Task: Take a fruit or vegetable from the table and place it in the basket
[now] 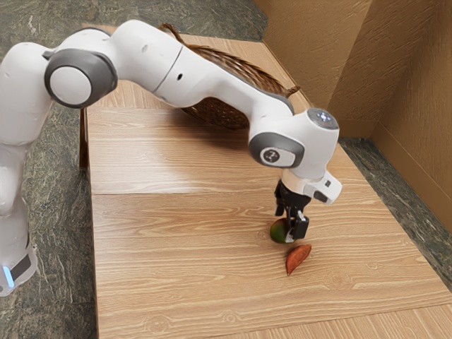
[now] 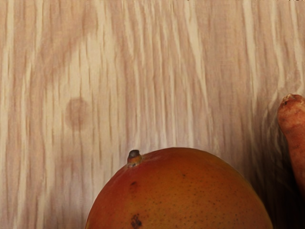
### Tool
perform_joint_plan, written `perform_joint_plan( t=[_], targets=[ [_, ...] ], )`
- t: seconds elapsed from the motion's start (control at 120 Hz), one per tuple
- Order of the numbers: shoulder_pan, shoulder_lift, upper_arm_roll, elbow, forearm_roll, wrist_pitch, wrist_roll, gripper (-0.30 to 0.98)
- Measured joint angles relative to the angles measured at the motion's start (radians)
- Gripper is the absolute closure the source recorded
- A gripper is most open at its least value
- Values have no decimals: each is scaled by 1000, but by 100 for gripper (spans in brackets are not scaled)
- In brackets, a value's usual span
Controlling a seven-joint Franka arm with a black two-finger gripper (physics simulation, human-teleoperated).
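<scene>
1. Closest to me on the table (image 1: 155, 261) lies a root (image 1: 298, 258): slim, firm by its look, just beside the mango.

2. Next comes the mango (image 1: 280, 232), on the wood under the gripper (image 1: 290, 225). The fingers look wide apart, one over its far side, one at its near side; I can't make out a grip from both.

3. I'd guess it's fairly heavy, firm with a little give, smooth enough to slip and easily bruised. Best taken low around its fattest part, clear of the stem (image 2: 134, 157), with a steady, moderate squeeze.

4. Farthest off, past the arm (image 1: 212, 78), stands the basket (image 1: 220, 113), brown and woven. The arm covers part of it, and I can't tell what's inside.
</scene>
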Motion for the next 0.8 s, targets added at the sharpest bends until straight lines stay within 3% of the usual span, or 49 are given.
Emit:
perform_joint_plan(
  t=[0.167,0.392,0.625,0.8],
  targets=[
    [2,38,-1,32,-1,9,16,10],
    [6,45,4,41,15,15,-17,44],
    [11,-71,71,41,24,18,-69,40],
    [124,-177,156,41,17,19,-93,39]
  ],
)
